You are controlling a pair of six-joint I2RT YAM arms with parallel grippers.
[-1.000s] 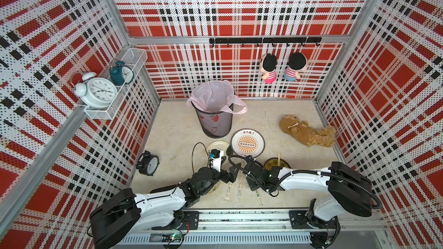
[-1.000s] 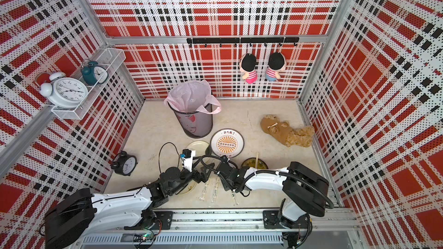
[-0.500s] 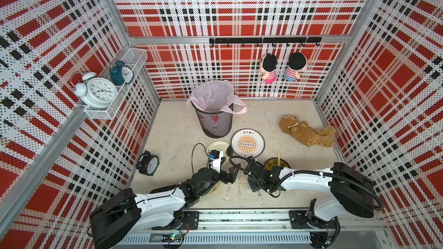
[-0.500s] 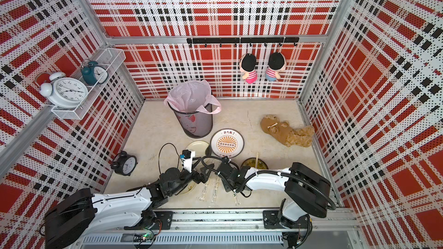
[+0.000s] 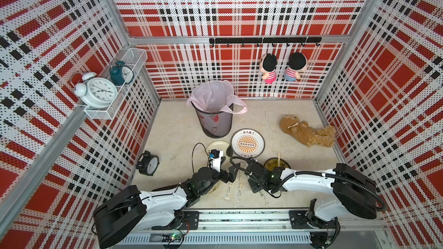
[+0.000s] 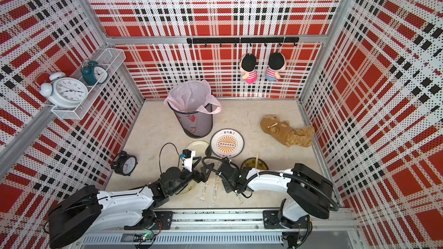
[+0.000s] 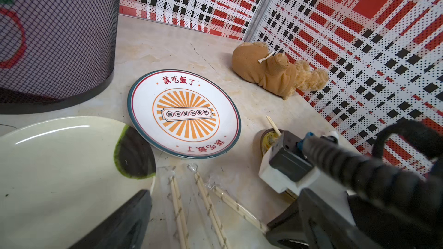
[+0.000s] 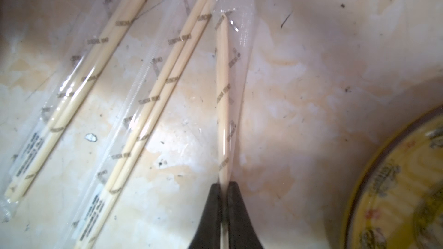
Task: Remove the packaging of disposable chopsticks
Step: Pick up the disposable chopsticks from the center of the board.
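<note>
Black right gripper clamped on packaging with disposable chopsticks inside; left gripper jaws wide apart.

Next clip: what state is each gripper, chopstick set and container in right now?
left gripper: open, holding nothing.
right gripper: shut on pinched sleeved chopsticks, still wrapped.
two other sleeved pairs: flat on table, still wrapped.
bare chopsticks: unwrapped, resting on yellow plate.
bin: upright, pink liner in place.
white plate: empty.
</note>
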